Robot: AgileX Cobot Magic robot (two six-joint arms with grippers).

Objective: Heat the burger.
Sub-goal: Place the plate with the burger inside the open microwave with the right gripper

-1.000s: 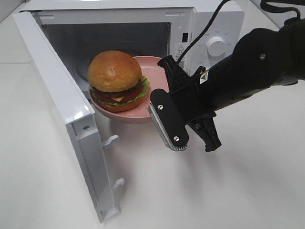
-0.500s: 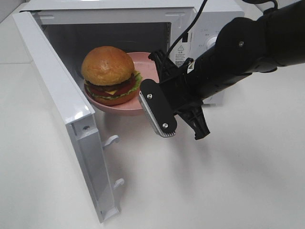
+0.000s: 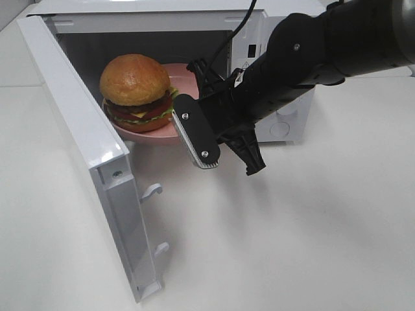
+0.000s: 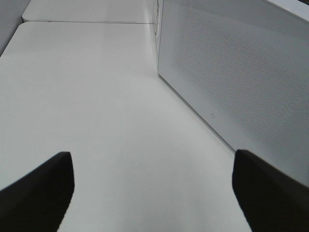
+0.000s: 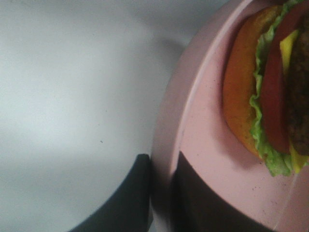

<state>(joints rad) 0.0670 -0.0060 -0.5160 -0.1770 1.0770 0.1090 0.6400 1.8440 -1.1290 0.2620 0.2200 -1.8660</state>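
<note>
And the burger is going in! It sits upright on the plate, now inside the microwave, where a second ago it hung out at the mouth. Plate and burger slide deeper together, and the bun now tucks under the top edge of the opening.

The right hand does the work, clamped on the plate's rim on the side away from the door. The right wrist view shows one finger above the rim and one below, with the lettuce and tomato just beyond. The arm follows the plate in toward the cavity. From above, the plate's near rim looks to be still around the front sill, so I'd say a little more push is needed before it can let go.

The door stands wide open, swung well clear. The left hand waits on the outer side of that door, low over the desk, fingers apart and holding nothing. That looks like the hand placed to shut the door once the right arm backs out.
</note>
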